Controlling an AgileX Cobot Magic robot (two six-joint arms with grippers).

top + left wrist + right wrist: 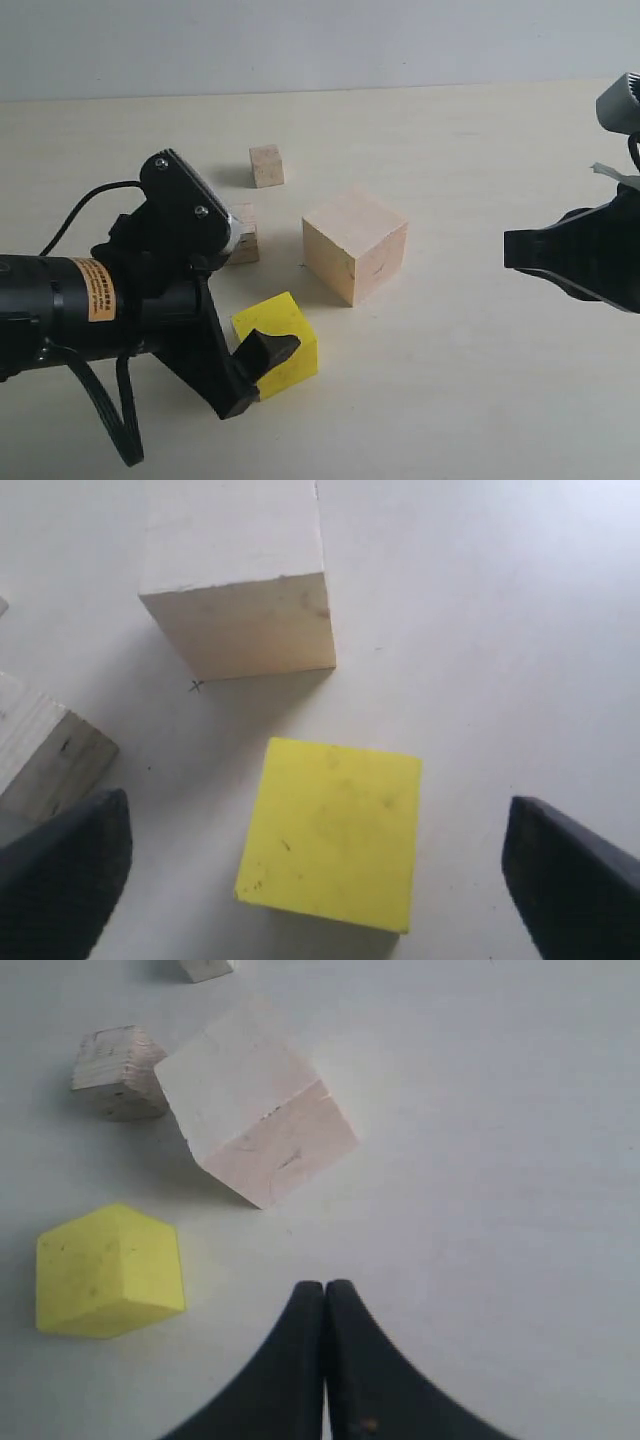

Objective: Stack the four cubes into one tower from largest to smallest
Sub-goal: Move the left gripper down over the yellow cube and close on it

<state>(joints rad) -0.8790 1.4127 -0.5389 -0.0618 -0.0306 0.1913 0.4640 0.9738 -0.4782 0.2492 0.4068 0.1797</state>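
Note:
The four cubes lie apart on the table; no tower stands. The largest pale wood cube (355, 245) (240, 580) (255, 1110) sits in the middle. The yellow cube (283, 338) (335, 830) (105, 1270) lies in front of it to the left. My left gripper (262, 378) (315, 880) hovers over the yellow cube, open wide, its fingers (60, 880) well clear of both sides. The grainy wood cube (244, 236) (40, 745) (118, 1070) is partly hidden behind that arm. The smallest pale cube (266, 165) (205, 968) lies farthest back. My right gripper (510, 250) (325, 1295) is shut and holds nothing.
The pale table (460, 380) runs back to a grey wall (320, 40). A black cable (105, 420) loops under the left arm at the front left. Bare tabletop lies between the large cube and the right gripper.

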